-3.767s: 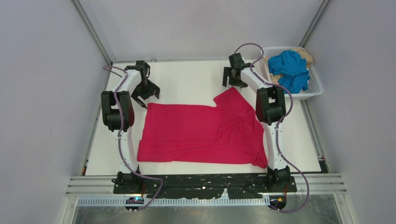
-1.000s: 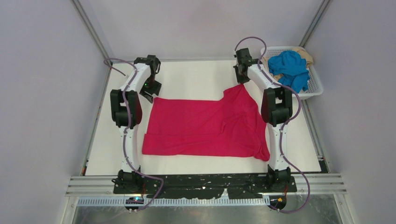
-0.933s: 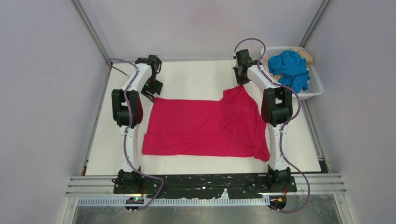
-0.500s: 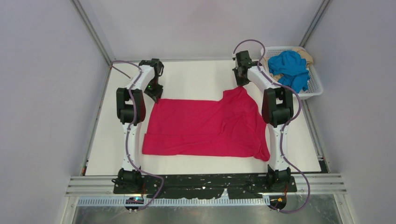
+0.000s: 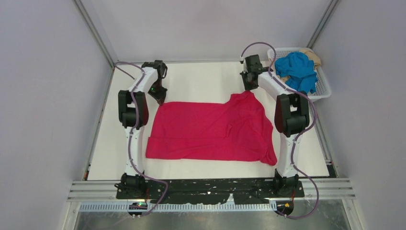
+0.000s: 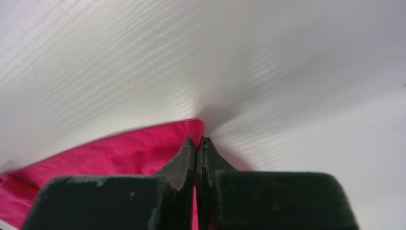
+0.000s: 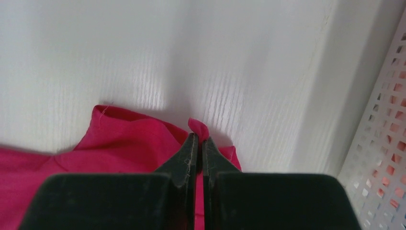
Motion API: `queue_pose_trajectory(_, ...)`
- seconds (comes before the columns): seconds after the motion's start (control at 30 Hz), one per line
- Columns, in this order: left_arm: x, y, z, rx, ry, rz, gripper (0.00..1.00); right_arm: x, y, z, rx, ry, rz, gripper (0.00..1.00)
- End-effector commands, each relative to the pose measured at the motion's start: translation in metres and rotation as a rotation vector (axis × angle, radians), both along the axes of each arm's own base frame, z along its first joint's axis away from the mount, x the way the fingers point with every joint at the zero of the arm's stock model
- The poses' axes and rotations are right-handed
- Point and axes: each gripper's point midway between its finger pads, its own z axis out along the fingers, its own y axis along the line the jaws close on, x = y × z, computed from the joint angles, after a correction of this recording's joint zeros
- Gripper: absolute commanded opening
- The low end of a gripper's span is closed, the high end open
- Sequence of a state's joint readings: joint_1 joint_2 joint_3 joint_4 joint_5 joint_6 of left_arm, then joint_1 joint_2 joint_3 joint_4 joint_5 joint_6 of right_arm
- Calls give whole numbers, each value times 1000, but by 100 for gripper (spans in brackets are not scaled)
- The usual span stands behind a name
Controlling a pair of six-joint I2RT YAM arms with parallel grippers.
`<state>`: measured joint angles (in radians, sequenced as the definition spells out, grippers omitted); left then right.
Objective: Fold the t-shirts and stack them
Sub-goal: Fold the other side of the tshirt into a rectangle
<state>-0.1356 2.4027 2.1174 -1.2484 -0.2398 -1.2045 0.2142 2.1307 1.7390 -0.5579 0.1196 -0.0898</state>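
Note:
A large crimson-pink t-shirt (image 5: 210, 129) lies spread across the middle of the white table. My left gripper (image 5: 160, 98) is shut on its far left corner (image 6: 195, 130); a tip of pink cloth pokes out past the pinched jaws. At the far right corner, on the sleeve, my right gripper (image 5: 247, 87) is shut on the fabric (image 7: 197, 126), and a small fold sticks out above its jaws. A bright blue t-shirt (image 5: 297, 71) is heaped in the basket, with a pale beige t-shirt (image 5: 314, 56) under it at the back.
The white lattice basket (image 5: 324, 87) stands at the far right of the table, its wall (image 7: 383, 143) close beside my right gripper. Grey enclosure walls rise on all sides. Both arm bases sit on the black rail (image 5: 210, 189) at the near edge.
My left gripper moved right to the shirt's far left corner and closed on it. The right arm shifted a little right and closed on the sleeve corner.

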Motion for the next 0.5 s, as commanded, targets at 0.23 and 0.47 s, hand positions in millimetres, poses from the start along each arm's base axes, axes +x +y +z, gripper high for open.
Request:
queue_pose_trajectory(0.23,-29,7,59,24,-80,-184,0,-36,23,61,109,-186,108,6)
queue_pose_trajectory(0.47,-51,6,65,41,-92,-296,0,-62,20,71,97,-209,82,6)
